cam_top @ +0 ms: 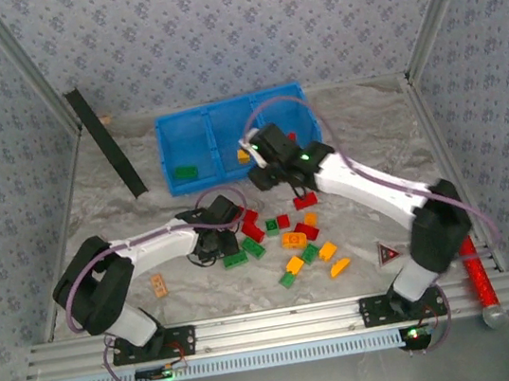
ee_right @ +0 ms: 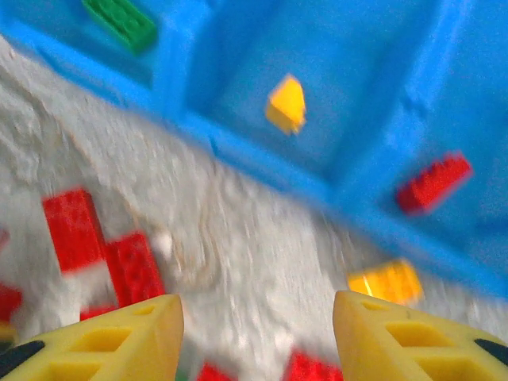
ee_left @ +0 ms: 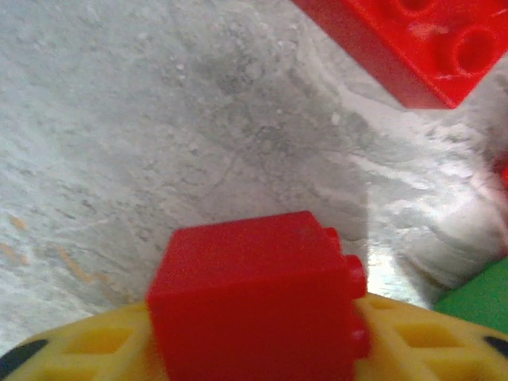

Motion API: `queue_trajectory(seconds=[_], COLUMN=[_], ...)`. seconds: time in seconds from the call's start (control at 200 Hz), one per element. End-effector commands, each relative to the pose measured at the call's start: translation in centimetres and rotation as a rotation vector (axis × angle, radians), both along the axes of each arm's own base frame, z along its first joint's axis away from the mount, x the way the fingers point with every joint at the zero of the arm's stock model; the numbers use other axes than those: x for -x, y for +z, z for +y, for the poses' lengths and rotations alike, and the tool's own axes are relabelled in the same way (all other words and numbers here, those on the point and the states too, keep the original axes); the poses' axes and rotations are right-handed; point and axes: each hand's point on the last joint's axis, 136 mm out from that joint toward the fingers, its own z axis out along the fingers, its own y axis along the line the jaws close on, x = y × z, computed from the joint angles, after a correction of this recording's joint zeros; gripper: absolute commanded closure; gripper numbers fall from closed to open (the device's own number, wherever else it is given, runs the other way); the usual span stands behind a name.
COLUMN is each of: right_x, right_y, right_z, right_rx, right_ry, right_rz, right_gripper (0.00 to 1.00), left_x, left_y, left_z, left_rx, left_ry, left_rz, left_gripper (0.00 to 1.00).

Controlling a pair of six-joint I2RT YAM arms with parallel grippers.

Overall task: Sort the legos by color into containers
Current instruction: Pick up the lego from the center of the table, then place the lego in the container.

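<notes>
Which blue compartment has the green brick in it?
The left compartment; the green brick lies there, the others hold a yellow piece and a red brick.

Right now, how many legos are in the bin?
3: green brick in the left compartment, yellow brick in the middle, red brick in the right. Others may be hidden.

the legos (cam_top: 295, 239) are smooth, glossy hard plastic; the red brick (ee_left: 254, 302) shows a soft sheen. the blue bin (cam_top: 227, 104) is smooth plastic too. the table cover (ee_left: 159, 119) looks matt, crinkled and marbled grey. the yellow fingers (ee_right: 119, 337) are matt moulded plastic. the frame rail (cam_top: 274, 322) is ribbed, bare brushed metal.
</notes>
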Motion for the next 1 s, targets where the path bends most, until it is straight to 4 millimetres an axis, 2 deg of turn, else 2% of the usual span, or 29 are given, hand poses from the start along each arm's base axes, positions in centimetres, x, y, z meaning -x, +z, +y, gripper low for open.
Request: queue_trajectory(seconds=[0.0, 0.1, 0.16, 0.26, 0.425, 0.605, 0.78, 0.89, 0.994], right_x=[4.3, 8.1, 10.2, 13.2, 16.3, 18.5, 20.7, 22.0, 22.4], right_y=[-1.6, -3.3, -4.4, -6.1, -7.5, -8.4, -9.7, -10.9, -11.8], right_z=[-4.6, -7.6, -8.5, -8.7, -8.0, -9.2, -11.8, -13.1, -13.9], right_rx=[-0.025, -0.050, -0.098, -0.202, -0.351, -0.422, -0.436, -0.459, -0.490], right_ry=[-0.157, -0.235, -0.273, -0.306, -0.393, -0.568, -0.704, -0.784, -0.845], right_rz=[0.087, 0.167, 0.225, 0.331, 0.437, 0.475, 0.504, 0.518, 0.517], right_gripper=[0.45, 0.43, 0.43, 0.41, 0.37, 0.31, 0.29, 0.28, 0.28], left_x=[-1.5, -1.7, -1.8, -2.4, -4.7, -8.5, -13.0, -15.7, -17.9], left_y=[0.1, 0.0, 0.2, 1.4, 5.4, 10.8, 15.6, 17.3, 18.1], left_z=[-1.4, -1.1, -1.0, -0.7, -1.7, -4.2, -8.4, -10.9, -12.8], left_rx=[0.043, 0.039, 0.033, 0.007, -0.004, 0.025, 0.075, 0.091, 0.081], left_ry=[-0.017, -0.019, -0.028, -0.053, -0.104, -0.152, -0.221, -0.258, -0.291], left_rz=[-0.021, -0.017, -0.015, -0.035, -0.127, -0.264, -0.389, -0.446, -0.484], left_gripper=[0.55, 0.59, 0.62, 0.65, 0.68, 0.69, 0.70, 0.70, 0.70])
